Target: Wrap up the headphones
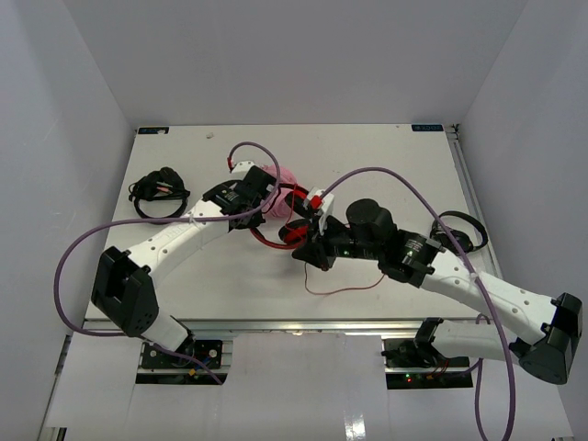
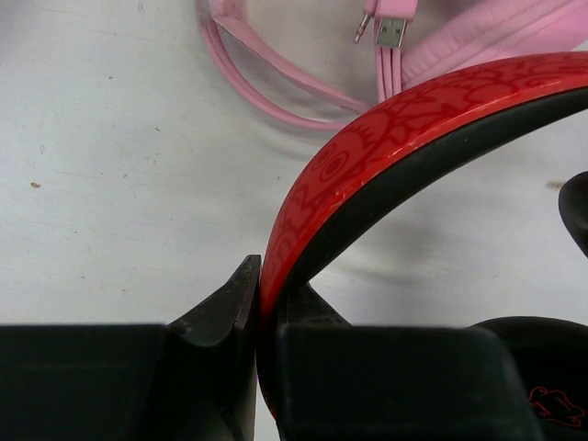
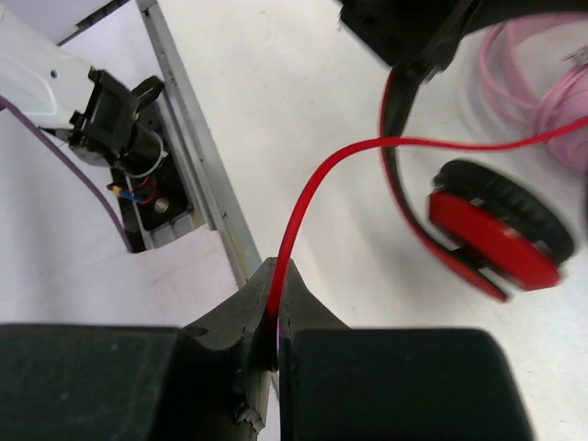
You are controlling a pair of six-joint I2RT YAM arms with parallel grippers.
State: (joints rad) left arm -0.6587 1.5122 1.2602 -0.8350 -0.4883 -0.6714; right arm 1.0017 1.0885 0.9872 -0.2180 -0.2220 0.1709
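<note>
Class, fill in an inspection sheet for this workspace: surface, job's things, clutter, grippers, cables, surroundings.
Surface: white table, a few specks.
Job's things: red headphones mid-table; thin red cable not wound, trailing loose.
Clutter: pink headphones behind them; black headphones far left; another black pair right.
Grippers: left gripper shut on the headband; right gripper shut on the thin red cable.
Cables: purple arm leads looping over the table.
Surroundings: plain pale walls.

The right pincer (image 3: 277,285) is clamped on the thin red cable (image 3: 317,172), which arcs up and right above the desk (image 3: 276,83). The headphones (image 3: 496,234) are mid-table, with pink headphones (image 3: 551,110) beyond them.
</note>
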